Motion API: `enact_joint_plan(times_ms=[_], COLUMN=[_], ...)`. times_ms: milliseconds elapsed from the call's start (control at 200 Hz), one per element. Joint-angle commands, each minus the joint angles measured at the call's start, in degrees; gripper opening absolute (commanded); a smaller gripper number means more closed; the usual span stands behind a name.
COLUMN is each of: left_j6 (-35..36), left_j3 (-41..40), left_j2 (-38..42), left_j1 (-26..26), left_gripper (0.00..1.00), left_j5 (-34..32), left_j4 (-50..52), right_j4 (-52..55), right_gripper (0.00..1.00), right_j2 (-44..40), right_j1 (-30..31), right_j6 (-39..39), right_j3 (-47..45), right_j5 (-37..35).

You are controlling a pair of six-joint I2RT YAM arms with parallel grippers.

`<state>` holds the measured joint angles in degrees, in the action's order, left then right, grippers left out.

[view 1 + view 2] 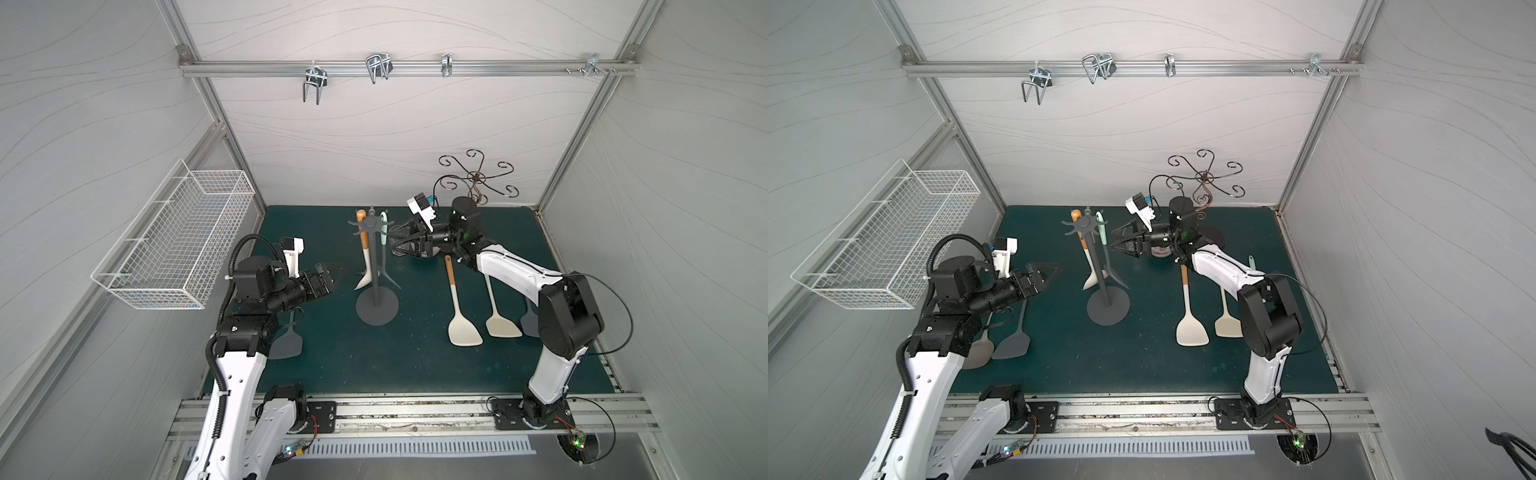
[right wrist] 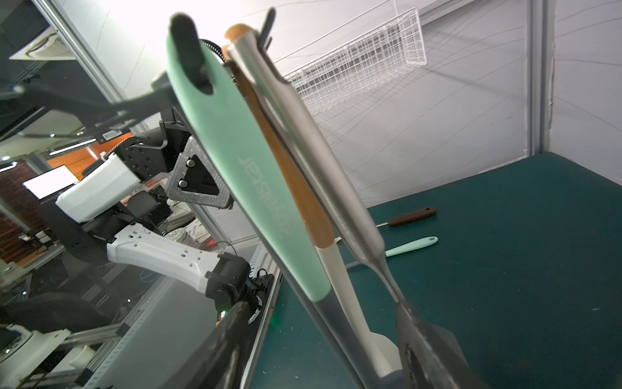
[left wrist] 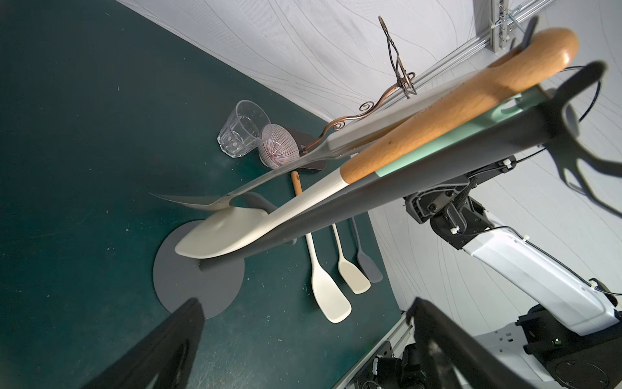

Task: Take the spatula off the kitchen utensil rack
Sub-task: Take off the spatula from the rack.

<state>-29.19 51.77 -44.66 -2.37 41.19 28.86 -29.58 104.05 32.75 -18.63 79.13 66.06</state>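
Top views: green mat [image 1: 374,365], grey walls [image 1: 395,137]; left claw [image 1: 338,279] and right claw [image 1: 392,241] spread.

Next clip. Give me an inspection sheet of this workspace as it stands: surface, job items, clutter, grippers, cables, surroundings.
Surface: green mat, flat, lightly specked.
Job's things: kitchen utensil rack upright; wooden-handled spatula, mint-handled utensil and steel-handled utensil hang from it.
Clutter: loose spatulas on the mat, glass, striped bowl, bronze wire stand.
Grippers: left gripper open, short of the rack; right gripper open, jaws either side of the hung handles, contact cannot be told.
Cables: black hose on the left arm, thin loop by the right arm.
Surroundings: white wire basket on the side wall, metal hooks on the rail.
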Motion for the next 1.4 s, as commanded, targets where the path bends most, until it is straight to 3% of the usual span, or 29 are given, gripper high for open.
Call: enact_joint_plan(times_ms=[0,230,320,925,1396], left_j6=[0.3,0.3,1.4,1.0,0.2], left_j3=[0.3,0.1,0.4,-0.8,-0.9], left_j2=[-0.1,-0.2,-0.1,0.4,0.5], left_j1=[-0.1,-0.1,-0.1,-0.1,-0.1], left_gripper=[0.99,0.99,0.99,0.99,0.99], left_j5=[1.0,0.5,-2.7,-4.0,-3.6], left_j4=[-2.7,-2.4,-0.4,-1.1,-1.6], right_j4=[-1.0,-3.7,-4.0,-8.5,-4.7], right_gripper=[0.69,0.62,0.61,0.33,0.14], right_j2=[1.6,4.2,4.1,5.8,3.2], right_j1=[1.5,2.1,2.3,2.7,2.4], right_j6=[0.4,-2.6,-2.6,-6.0,-2.0], right_j3=[2.3,5.0,5.1,6.4,3.7], right_j5=[2.4,4.7,5.0,6.7,4.4])
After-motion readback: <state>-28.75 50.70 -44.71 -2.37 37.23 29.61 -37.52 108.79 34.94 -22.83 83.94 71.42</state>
